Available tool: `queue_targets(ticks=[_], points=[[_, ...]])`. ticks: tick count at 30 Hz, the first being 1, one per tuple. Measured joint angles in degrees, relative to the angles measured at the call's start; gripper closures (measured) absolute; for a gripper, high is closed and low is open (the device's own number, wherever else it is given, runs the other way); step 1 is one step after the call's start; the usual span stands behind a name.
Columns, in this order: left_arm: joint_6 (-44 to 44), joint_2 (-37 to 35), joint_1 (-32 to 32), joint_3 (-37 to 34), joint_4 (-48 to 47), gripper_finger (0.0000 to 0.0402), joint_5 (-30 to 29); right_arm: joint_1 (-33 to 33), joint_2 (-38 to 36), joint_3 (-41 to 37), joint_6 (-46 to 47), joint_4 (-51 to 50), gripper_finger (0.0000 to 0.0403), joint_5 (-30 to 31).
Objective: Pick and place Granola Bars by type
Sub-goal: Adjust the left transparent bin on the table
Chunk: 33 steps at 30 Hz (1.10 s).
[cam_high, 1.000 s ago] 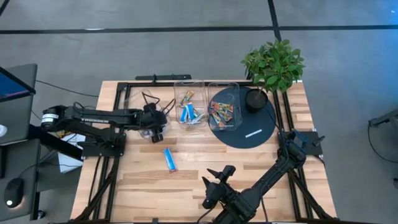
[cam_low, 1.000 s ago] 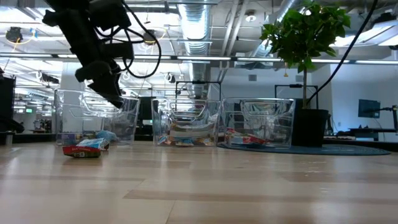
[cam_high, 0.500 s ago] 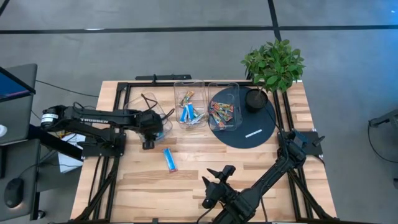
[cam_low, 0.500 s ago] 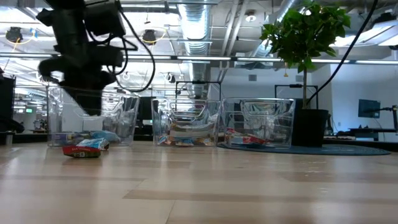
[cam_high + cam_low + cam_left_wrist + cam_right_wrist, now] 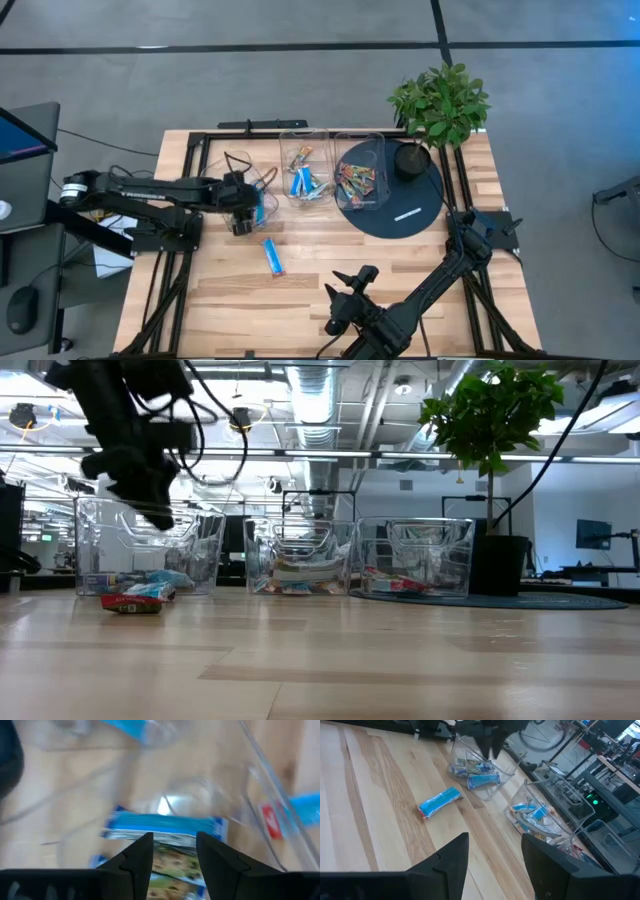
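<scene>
My left gripper [image 5: 243, 213] [image 5: 160, 518] hangs open over the left clear bin [image 5: 215, 160], fingers pointing down into it. In its wrist view the gripper [image 5: 174, 845] stands above a blue-wrapped granola bar [image 5: 165, 827] lying on the bin floor. Another blue bar [image 5: 273, 256] [image 5: 440, 801] lies flat on the bare table in front of the bins. The middle bin [image 5: 305, 135] holds blue and silvery bars, the right bin [image 5: 360, 140] orange-red ones. My right gripper [image 5: 333, 285] [image 5: 495, 845] waits open near the table's near edge, touching nothing.
The right bin stands on a dark round mat [image 5: 420, 215] that also carries a white stick-like mark [image 5: 407, 213] and a potted plant [image 5: 440, 100]. Cables on my left arm hang in loops above the left bin. Bare wood stretches between the bins and the near edge.
My left gripper has shifted a little toward the table's left edge above the left bin, swinging as it went, and has stayed open. The left bin and the bars in it have shifted a little, while the bar on the table and my right arm have kept still.
</scene>
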Motion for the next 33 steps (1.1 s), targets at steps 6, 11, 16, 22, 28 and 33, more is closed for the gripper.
queue_targets(ticks=[6, 11, 16, 22, 28, 33], points=[[-2.8, -8.3, 0.0, 0.0, 3.1, 0.0256, 2.3, 0.0, 0.0, 0.0, 0.0, 0.1, 0.0226, 0.0], [-6.1, -15.2, 0.0, 0.1, 3.9, 0.0256, 10.6, 0.0, 0.0, 0.0, 0.0, 0.2, 0.0226, 0.0], [-8.5, -16.6, -2.0, -0.3, 0.2, 0.0256, 12.4, -0.1, 0.0, 0.0, 0.0, 0.4, 0.0226, 0.0], [-9.8, -14.3, -5.7, -3.5, 1.5, 0.0256, 12.4, -0.5, 0.0, 0.0, -0.1, 0.6, 0.0226, 0.0], [-10.4, -12.7, -6.4, -4.0, 3.8, 0.0256, 12.2, -0.7, 0.0, 0.0, -0.1, 0.7, 0.0226, 0.0], [-12.2, -11.1, -6.4, -4.0, 3.9, 0.0256, 12.1, -0.7, 0.0, 0.0, -0.1, 0.7, 0.0226, 0.0]])
